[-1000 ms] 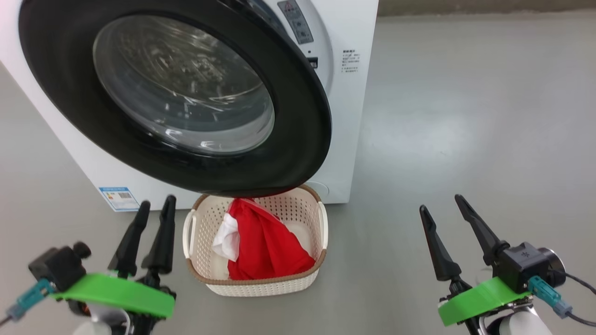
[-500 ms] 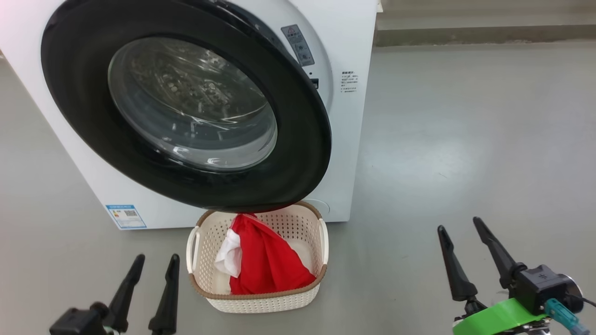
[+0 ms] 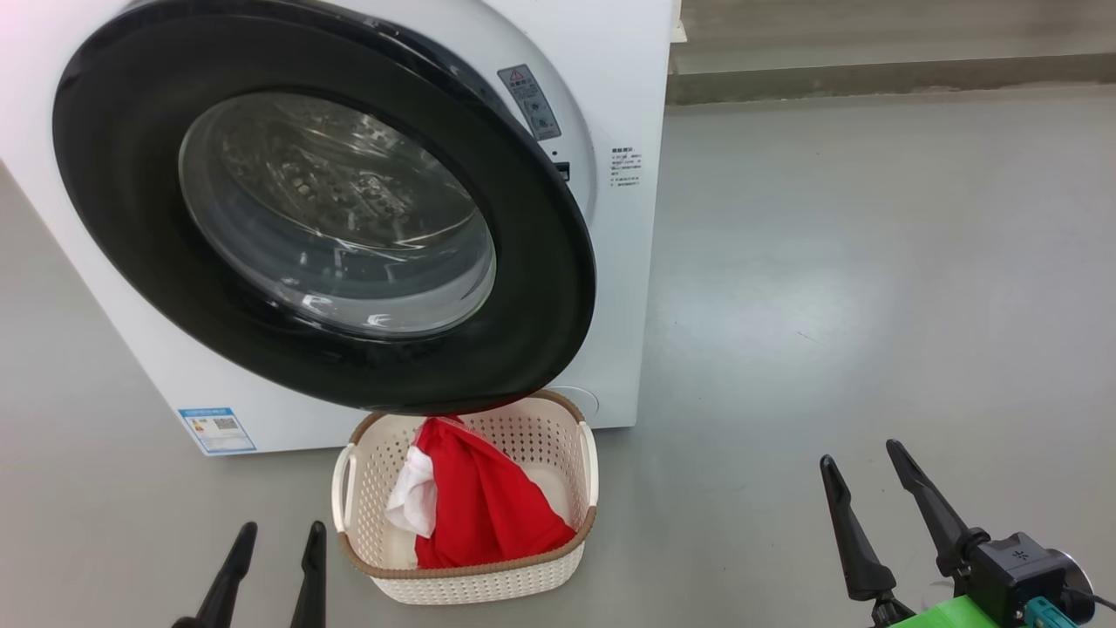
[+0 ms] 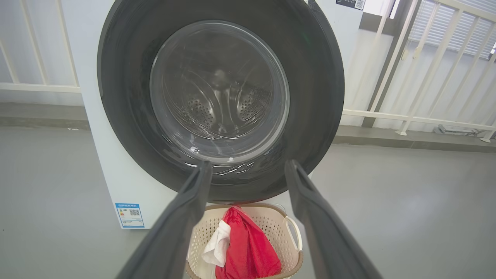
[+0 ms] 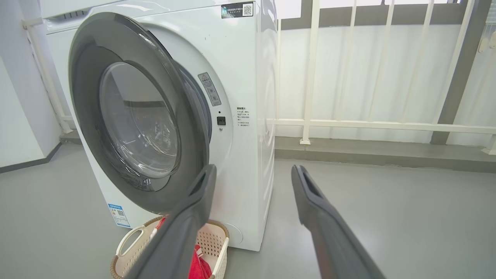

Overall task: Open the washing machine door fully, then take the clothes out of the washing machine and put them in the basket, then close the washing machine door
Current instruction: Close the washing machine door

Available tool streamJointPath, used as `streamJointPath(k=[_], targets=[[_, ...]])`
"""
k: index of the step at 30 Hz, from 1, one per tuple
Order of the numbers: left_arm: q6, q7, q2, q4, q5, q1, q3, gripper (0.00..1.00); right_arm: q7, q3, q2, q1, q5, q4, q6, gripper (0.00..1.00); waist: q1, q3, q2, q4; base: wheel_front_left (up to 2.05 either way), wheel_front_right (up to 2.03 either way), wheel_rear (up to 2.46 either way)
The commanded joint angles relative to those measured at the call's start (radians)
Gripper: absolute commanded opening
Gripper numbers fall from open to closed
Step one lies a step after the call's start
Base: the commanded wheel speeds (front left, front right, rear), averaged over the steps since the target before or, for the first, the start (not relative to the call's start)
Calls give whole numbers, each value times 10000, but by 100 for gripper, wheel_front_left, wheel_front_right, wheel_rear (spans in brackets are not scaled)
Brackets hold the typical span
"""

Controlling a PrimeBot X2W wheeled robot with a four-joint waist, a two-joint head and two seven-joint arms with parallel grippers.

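Lower now in the head view, left fingers (image 3: 228, 577) and right fingers (image 3: 853, 545) gape wide, empty, touching nothing. Black-rimmed washing machine door (image 3: 558, 288) stands ajar above the basket (image 3: 475, 580), which holds red clothes (image 3: 488, 515).

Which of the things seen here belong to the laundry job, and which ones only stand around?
Belong to the job:
washing machine door
washing machine
basket
red garment and white cloth, both inside the basket

Only standing around:
blue label low on the machine's front
warning sticker beside the door
white railing behind the machine
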Motion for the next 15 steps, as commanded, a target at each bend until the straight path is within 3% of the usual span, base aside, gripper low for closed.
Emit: streamJointPath(k=[1, 15], targets=[[-124, -121, -37, -263, 191, -136, 474, 100, -65, 291, -69, -131, 134, -320, 35, 100, 0, -12, 0, -45, 0, 0, 0], [-445, -122, -549, -387, 932, 121, 919, 100, -65, 345, -68, 58, 187, -435, 35, 100, 0, -25, 0, -55, 0, 0, 0]])
